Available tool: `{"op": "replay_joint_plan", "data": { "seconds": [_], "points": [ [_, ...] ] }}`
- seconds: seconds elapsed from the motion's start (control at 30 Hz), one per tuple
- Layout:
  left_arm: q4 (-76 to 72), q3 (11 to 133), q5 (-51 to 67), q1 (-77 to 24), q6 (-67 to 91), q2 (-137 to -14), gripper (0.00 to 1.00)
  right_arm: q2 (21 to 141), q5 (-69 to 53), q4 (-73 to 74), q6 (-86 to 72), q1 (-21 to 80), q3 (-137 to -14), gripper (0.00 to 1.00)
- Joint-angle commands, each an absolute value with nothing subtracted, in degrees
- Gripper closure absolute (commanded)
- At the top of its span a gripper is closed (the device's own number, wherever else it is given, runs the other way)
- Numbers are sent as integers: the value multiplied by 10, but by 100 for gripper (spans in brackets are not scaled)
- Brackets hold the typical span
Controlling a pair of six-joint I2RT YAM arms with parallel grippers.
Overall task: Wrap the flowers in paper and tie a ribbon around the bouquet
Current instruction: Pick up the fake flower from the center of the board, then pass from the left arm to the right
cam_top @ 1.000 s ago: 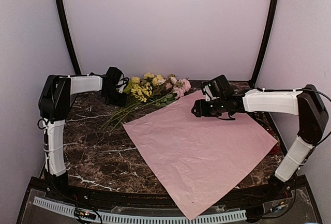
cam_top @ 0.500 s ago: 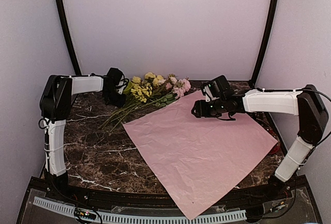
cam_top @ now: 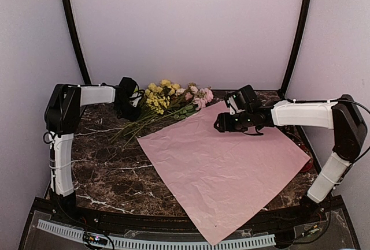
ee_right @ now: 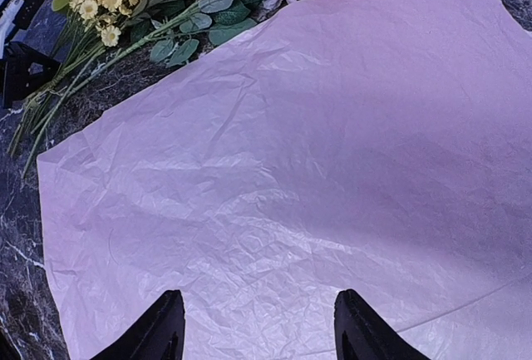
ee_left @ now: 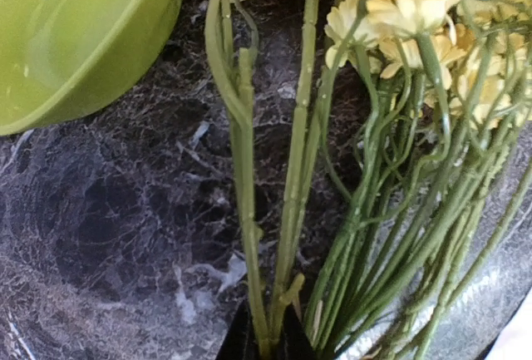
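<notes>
Your left fingers [cam_top: 137, 102] are clenched on the green stems of the flowers [cam_top: 167, 97]; the left wrist view shows a couple of stems pinched right at the tips, the rest fanning loose beside them. The flowers lie at the back of the bench [cam_top: 110, 169], yellow and pink heads toward the rear wall, stem ends trailing toward the near left, just beside the far-left edge of the paper [cam_top: 222, 160]. The paper lies flat and unfolded, one corner hanging over the near edge of the bench. Your right fingers [cam_top: 220, 124] are released, spread apart above the paper's far part, gripping nothing. A green bowl [ee_left: 75, 36] sits next to the stems.
</notes>
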State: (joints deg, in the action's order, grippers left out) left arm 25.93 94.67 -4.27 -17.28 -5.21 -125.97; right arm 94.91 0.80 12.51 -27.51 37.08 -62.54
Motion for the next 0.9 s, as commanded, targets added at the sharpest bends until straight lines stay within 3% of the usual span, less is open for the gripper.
{"op": "replay_joint_plan", "data": {
  "seconds": [0.0, 0.4, 0.53, 0.63, 0.87],
  "points": [
    [233, 918, -39, -182, -71, -1156, 100, 945, 5, 118, -275, 370, -631, 38],
    [81, 786, -91, -213, -74, -919, 100, 922, -1, 123, -247, 371, -657, 37],
    [-52, 670, 70, -268, -31, -800, 100, 879, -65, 74, -212, 398, -670, 37],
    [-135, 622, 203, -308, 46, -767, 100, 848, -189, -41, -219, 419, -666, 36],
    [-368, 524, 297, -403, 164, -749, 100, 863, -324, -330, -327, 456, -667, 24]
  ]
}}
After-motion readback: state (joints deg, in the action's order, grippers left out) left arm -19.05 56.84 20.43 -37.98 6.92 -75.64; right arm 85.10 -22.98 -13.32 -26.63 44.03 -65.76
